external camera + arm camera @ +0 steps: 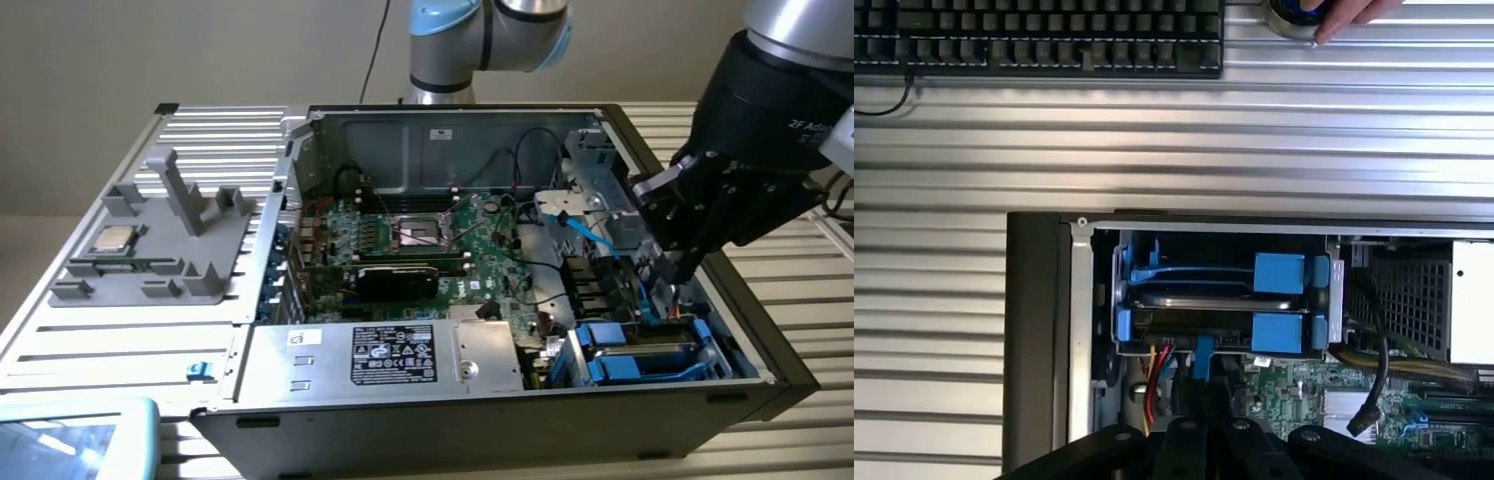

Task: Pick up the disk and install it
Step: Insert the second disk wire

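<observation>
Disk (1214, 301) sits in its blue frame (1279, 272) inside the case bay; my gripper (1212, 400) closed, empty, at its 6 o'clock edge.

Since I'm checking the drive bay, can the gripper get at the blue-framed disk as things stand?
Probably yes. The gripper, shut, hangs inside the open case just above the disk in its blue bay, with nothing between them. Red and yellow cables run close beside the bay and could crowd it.
</observation>
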Motion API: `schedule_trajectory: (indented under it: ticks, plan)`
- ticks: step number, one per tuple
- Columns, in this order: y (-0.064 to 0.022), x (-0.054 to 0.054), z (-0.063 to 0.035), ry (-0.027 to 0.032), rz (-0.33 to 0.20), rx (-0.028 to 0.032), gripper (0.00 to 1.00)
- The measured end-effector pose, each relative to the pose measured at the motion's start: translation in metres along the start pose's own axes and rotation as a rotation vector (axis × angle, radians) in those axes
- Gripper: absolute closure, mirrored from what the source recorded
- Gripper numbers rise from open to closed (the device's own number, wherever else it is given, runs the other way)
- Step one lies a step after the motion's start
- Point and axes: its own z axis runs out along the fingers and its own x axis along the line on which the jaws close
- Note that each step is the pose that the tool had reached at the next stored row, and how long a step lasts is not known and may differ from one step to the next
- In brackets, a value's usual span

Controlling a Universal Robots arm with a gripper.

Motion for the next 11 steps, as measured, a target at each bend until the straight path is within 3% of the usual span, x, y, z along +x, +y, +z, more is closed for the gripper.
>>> schedule_trajectory:
  ticks: [3,11]
  plan:
    - [-0.0101,0.0002,-0.0032,0.0000,0.000,-0.0052,0.89]
    - [-0.0105,0.0001,-0.0031,-0.0003,0.000,-0.0052,0.89]
